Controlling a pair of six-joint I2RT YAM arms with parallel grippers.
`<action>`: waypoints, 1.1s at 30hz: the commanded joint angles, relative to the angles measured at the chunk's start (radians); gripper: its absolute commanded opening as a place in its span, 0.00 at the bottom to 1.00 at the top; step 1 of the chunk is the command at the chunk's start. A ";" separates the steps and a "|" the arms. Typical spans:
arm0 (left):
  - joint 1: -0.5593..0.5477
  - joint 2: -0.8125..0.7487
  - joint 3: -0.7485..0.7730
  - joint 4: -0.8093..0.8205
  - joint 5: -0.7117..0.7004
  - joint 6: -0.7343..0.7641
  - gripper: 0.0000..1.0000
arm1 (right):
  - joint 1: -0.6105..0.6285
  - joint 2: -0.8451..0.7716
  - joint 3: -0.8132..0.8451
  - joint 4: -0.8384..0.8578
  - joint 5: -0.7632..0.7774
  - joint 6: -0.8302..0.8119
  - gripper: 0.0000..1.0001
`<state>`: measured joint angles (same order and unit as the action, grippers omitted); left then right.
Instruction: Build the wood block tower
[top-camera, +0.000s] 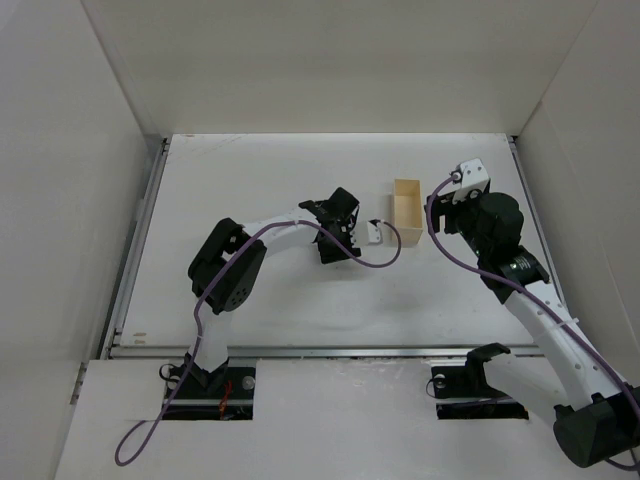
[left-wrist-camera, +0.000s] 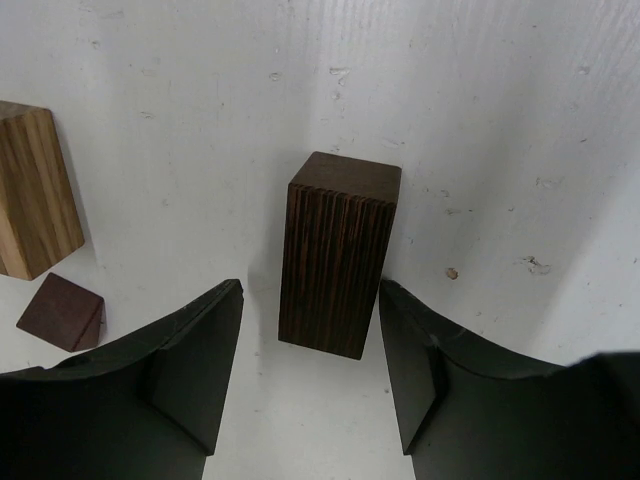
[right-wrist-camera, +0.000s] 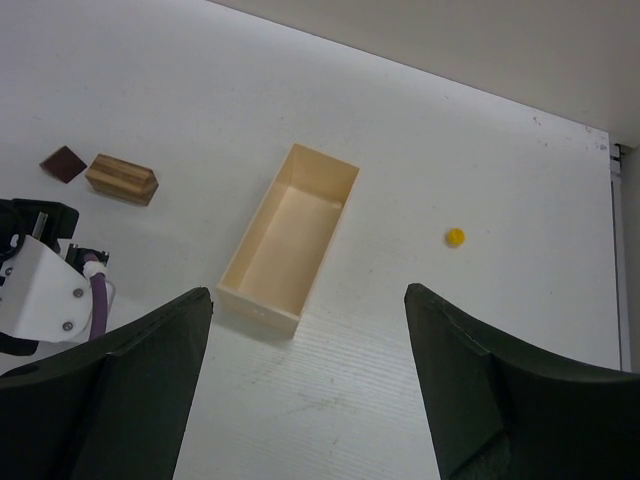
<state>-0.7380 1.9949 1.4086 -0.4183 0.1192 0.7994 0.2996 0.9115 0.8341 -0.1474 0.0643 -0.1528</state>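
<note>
No wood block tower stands yet, because its pieces sit apart on the worktop (left-wrist-camera: 480, 120): a dark block (left-wrist-camera: 338, 255) upright, a light striped block (left-wrist-camera: 35, 195) off to its side, and a small reddish-brown piece (left-wrist-camera: 62, 312) just beside that one, none resting on another. The left tool (left-wrist-camera: 311, 300) is spread wide with the dark block between its fingers and a gap showing on each side, so I judge the block has just been set down and let go and all the stacking is left to do. The right tool (right-wrist-camera: 308, 292) hangs spread and empty above the cream box (right-wrist-camera: 258, 306), with a yellow bead (right-wrist-camera: 455, 237) lying apart from it.
</note>
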 joint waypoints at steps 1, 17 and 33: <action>0.000 -0.005 0.021 -0.036 -0.012 -0.026 0.54 | -0.008 -0.003 0.000 0.063 -0.012 -0.002 0.84; 0.201 -0.471 -0.137 -0.166 0.365 -0.098 0.58 | -0.008 0.297 0.432 -0.223 -0.356 -0.214 1.00; 0.520 -0.734 -0.476 0.153 0.074 -0.503 0.58 | 0.271 1.200 1.197 -0.609 -0.144 -0.614 1.00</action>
<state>-0.2199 1.3033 0.9478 -0.3347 0.2714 0.3637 0.5560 2.0983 1.9507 -0.6670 -0.1066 -0.6670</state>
